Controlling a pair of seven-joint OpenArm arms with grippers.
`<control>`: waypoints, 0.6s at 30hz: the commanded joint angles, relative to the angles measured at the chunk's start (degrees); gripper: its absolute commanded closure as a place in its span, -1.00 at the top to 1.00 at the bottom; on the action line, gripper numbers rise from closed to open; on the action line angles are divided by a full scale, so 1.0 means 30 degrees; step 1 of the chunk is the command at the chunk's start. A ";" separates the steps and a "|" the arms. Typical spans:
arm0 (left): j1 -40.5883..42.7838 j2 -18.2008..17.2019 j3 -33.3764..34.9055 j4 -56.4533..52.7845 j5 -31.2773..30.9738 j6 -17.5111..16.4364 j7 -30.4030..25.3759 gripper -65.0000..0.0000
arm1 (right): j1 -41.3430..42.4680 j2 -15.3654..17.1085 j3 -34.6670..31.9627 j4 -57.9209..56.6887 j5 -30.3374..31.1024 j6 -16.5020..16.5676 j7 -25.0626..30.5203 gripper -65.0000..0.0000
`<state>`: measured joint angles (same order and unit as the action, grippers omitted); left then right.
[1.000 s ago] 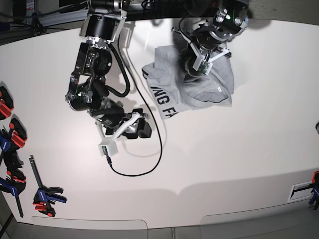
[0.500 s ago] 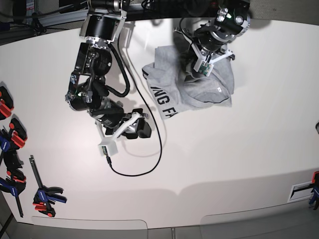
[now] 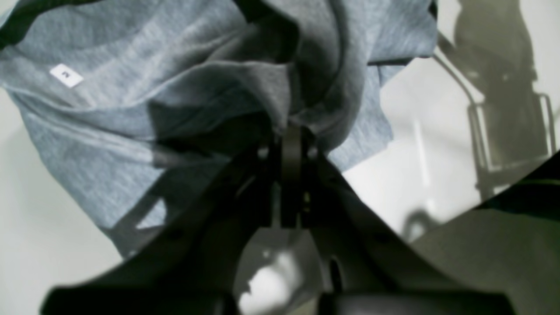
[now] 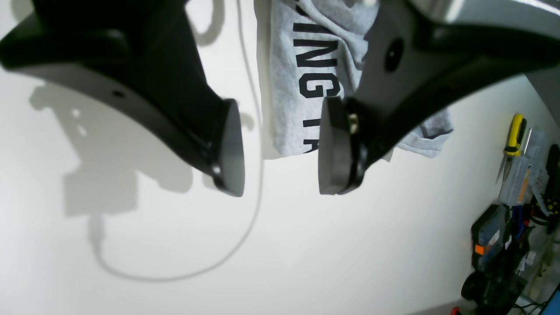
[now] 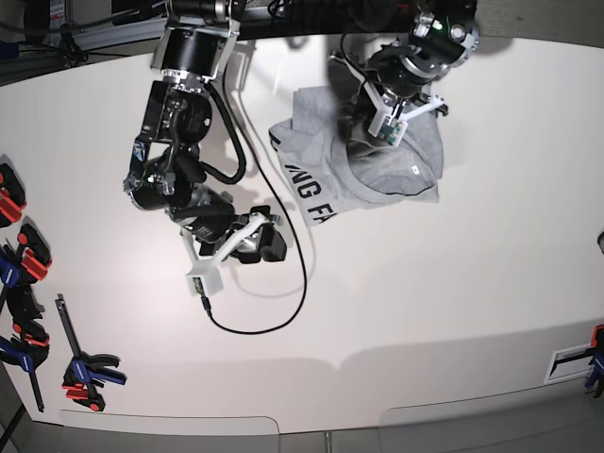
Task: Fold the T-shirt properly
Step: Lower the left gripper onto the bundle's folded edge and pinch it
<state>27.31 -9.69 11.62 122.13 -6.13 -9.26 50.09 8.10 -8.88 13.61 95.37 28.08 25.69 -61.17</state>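
A: Left wrist view. The left gripper point(image 3: 291, 144) has its jaws pressed together on a bunched fold of the T-shirt point(image 3: 131, 131). Grey cloth fills the frame from 9 to 1 o'clock, with a small white label point(image 3: 65, 75) at 10 o'clock. The fingertips are buried in the fold and the lower frame is dark, blurred gripper body.

B: Right wrist view?

A: The right gripper point(image 4: 280, 146) has its two round pads spread apart with nothing between them, above the white table point(image 4: 306, 245). The T-shirt point(image 4: 315, 74) lies beyond at 12 o'clock, black capitals showing; the lettering is cut off by the frame edge and the right finger. A thin cable point(image 4: 245, 236) curves from 12 toward 7 o'clock. Tools point(image 4: 516, 135) sit at 3 to 4 o'clock, a yellow-handled screwdriver among them.

B: Base view?

A: The T-shirt point(image 5: 415, 179) lies crumpled at 12 to 1 o'clock on the table point(image 5: 453, 302). The left gripper point(image 5: 363, 132) is sunk in it, tips hidden. The right gripper point(image 5: 264, 241) sits near centre-left, well apart from the shirt. Clamps point(image 5: 85, 373) lie at 8 o'clock, partly cut off.
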 commanded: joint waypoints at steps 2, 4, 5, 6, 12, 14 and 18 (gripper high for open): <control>0.0168 -0.0022 0.0015 0.0401 0.0874 -0.0036 -0.0189 -1.00 | 0.0430 -0.0038 -0.0058 0.0379 0.0364 0.0233 0.0459 -0.19; 0.0270 -0.0022 0.0007 0.0401 0.1945 0.0197 -0.0131 -1.00 | 0.0430 -0.0038 -0.0058 0.0379 0.0357 0.0233 0.0459 -0.19; 0.0321 -0.0029 0.0000 0.0401 0.2295 0.0423 -0.0131 -1.00 | 0.0430 -0.0038 -0.0058 0.0379 0.0364 0.0233 0.0459 -0.19; 0.0364 -0.0153 0.0000 0.0401 0.2557 0.0583 -0.0124 -1.00 | 0.0430 -0.0038 -0.0058 0.0379 0.0364 0.0233 0.0459 -0.19; 0.0423 -0.1588 0.0000 0.0503 0.2543 0.1574 -0.0124 -1.00 | 0.0423 -0.0038 -0.0058 0.0379 0.0372 0.0226 0.0459 -0.19; 0.0481 -0.1909 0.0000 0.0685 0.2550 0.1931 -0.0036 -1.00 | 0.0430 -0.0038 -0.0058 0.0379 0.0364 0.0233 0.0452 -0.19; 0.0903 -0.1960 0.0000 0.1501 0.2827 0.2091 0.0029 -1.00 | 0.0423 -0.0038 -0.0058 0.0379 0.0350 0.0233 0.0452 -0.19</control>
<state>29.87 -15.53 11.62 125.40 2.00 -3.53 51.09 8.10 -8.88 13.61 95.37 27.92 25.69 -61.17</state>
